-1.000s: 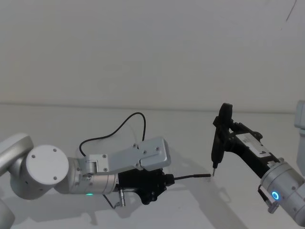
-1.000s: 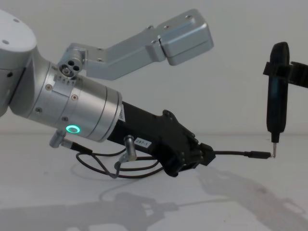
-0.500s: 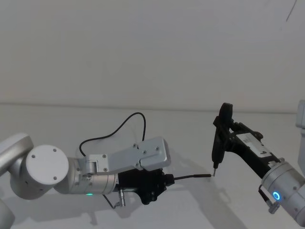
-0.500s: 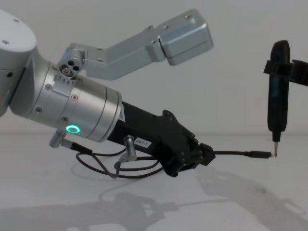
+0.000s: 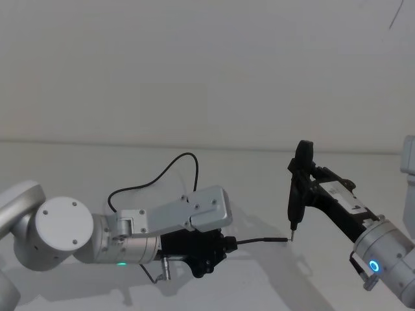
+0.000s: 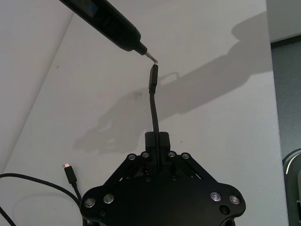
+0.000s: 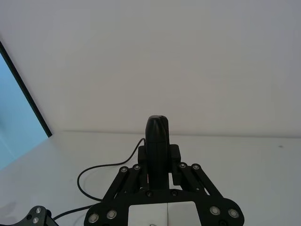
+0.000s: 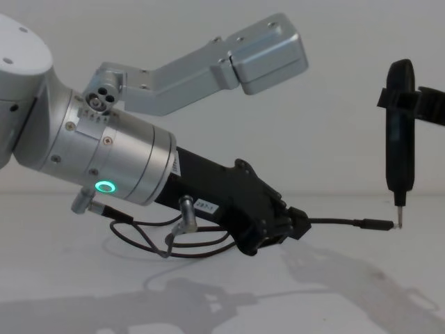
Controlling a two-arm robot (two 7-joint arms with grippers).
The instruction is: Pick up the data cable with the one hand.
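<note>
Clenching the data cable (image 8: 334, 222) at lower centre, the left end effector (image 8: 295, 226) points its plug rightward at the right end effector's (image 5: 305, 184) gripped tool (image 8: 398, 139).

Silver cylindrical left arm (image 8: 104, 156) with green ring light (image 8: 105, 186), black left gripper (image 8: 295, 226), white label (image 8: 204, 205).

surface: white table (image 5: 78, 168) | lying on it: slack loop of black data cable (image 5: 150, 179)

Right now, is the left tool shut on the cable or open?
Shut: the left tool clamps the data cable, whose plug end juts out level above the table.
</note>
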